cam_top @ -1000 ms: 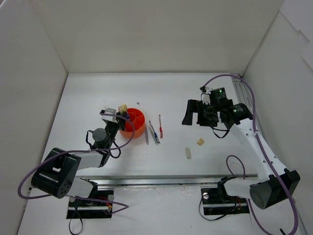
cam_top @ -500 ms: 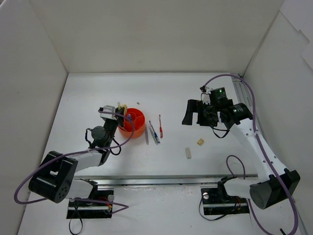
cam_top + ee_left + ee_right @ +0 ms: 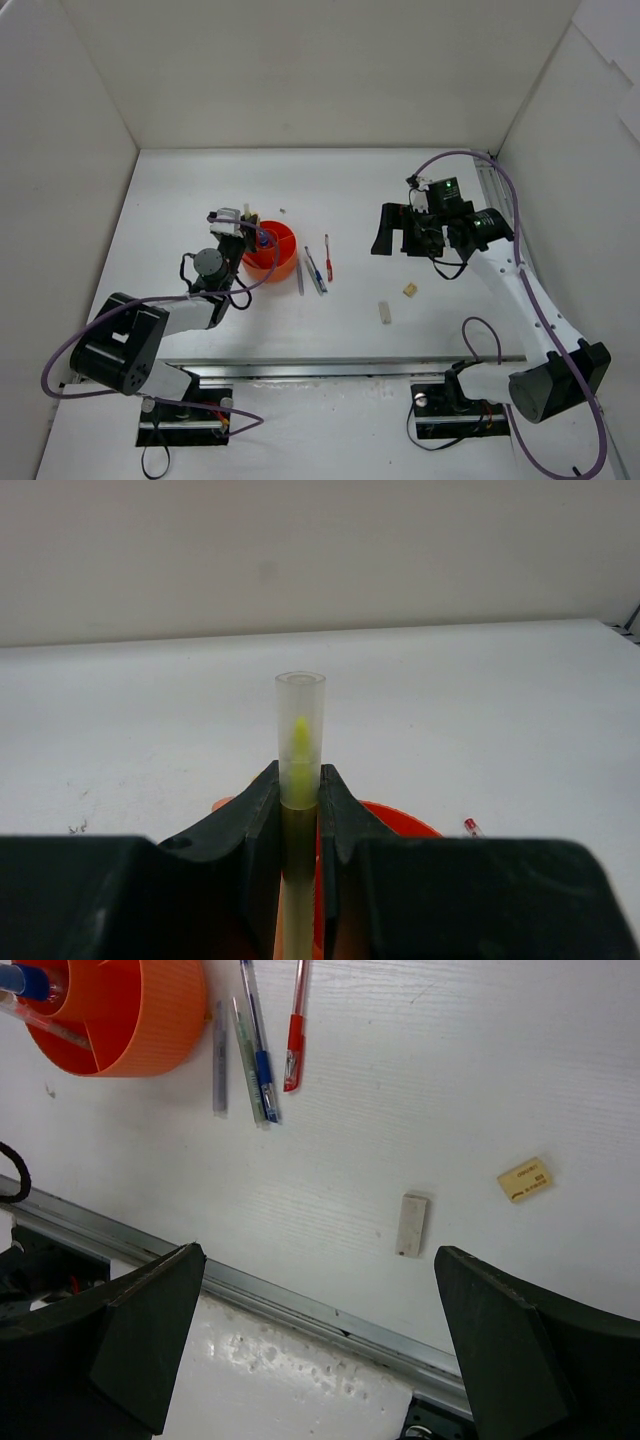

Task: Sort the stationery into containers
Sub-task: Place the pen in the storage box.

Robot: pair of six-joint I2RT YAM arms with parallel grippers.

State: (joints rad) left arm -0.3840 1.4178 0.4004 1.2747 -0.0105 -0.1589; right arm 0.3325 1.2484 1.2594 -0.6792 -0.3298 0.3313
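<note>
Nearest the tabletop's near edge, right of its middle, lie a grey eraser block (image 3: 385, 313) and a beige eraser (image 3: 409, 290), unsorted. Farther in, a grey pen (image 3: 299, 276), a blue pen (image 3: 316, 271) and a red pen (image 3: 328, 258) lie side by side just right of the orange bowl (image 3: 280, 262), which sits left of centre and already holds a blue-capped marker (image 3: 25, 980). Over the bowl's left rim, the left pincer (image 3: 299, 790) is clamped on a yellow marker (image 3: 300, 740), held upright just below its clear cap. I cannot tell which compartment lies beneath it. Let go over the rim or a divider, the marker could well tip outward and roll across the tabletop. Lowered too far, the fingers may shove the light bowl into the pens. The right pincer (image 3: 396, 234) hovers spread wide and empty over the right half, so nothing steadies the bowl.
</note>
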